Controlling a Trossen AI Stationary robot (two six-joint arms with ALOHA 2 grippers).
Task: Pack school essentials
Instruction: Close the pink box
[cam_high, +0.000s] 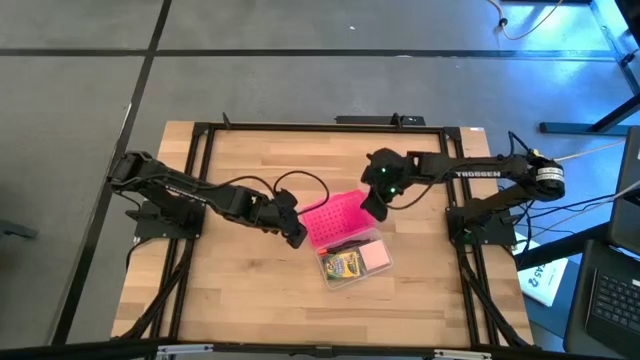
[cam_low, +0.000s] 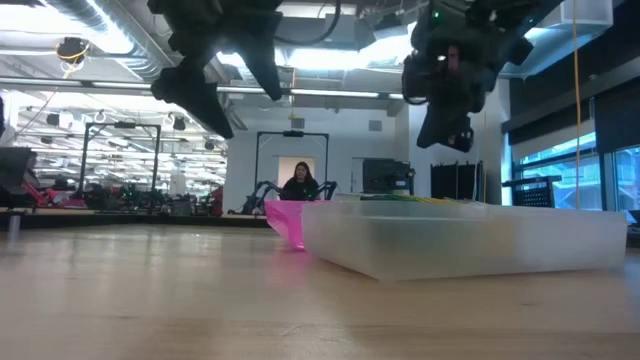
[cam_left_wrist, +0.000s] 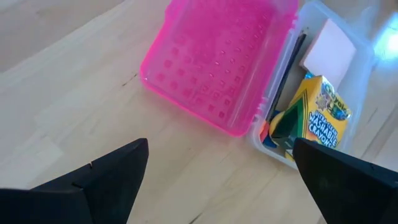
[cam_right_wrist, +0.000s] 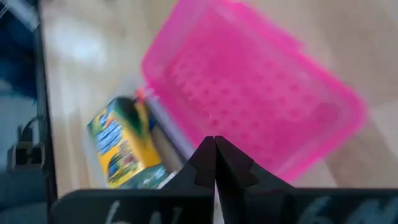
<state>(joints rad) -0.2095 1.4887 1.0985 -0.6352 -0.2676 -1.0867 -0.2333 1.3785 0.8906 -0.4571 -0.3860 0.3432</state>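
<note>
Clear case with crayon box, pink sticky-note pad, pink lid flipped open toward 11 o'clock; left hand spread, right hand pressed together.

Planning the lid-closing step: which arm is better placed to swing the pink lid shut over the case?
Probably the right. Its gripper, jaws shut, hangs at the open pink lid's far edge, ready to push. The left gripper, jaws open, sits by the lid's other side.

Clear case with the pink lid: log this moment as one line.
case: clear rectangular plastic case, pink perforated lid open | inside: green-yellow crayon box, pink sticky-note pad | left claw: open, above table | right claw: shut, over lid
</note>
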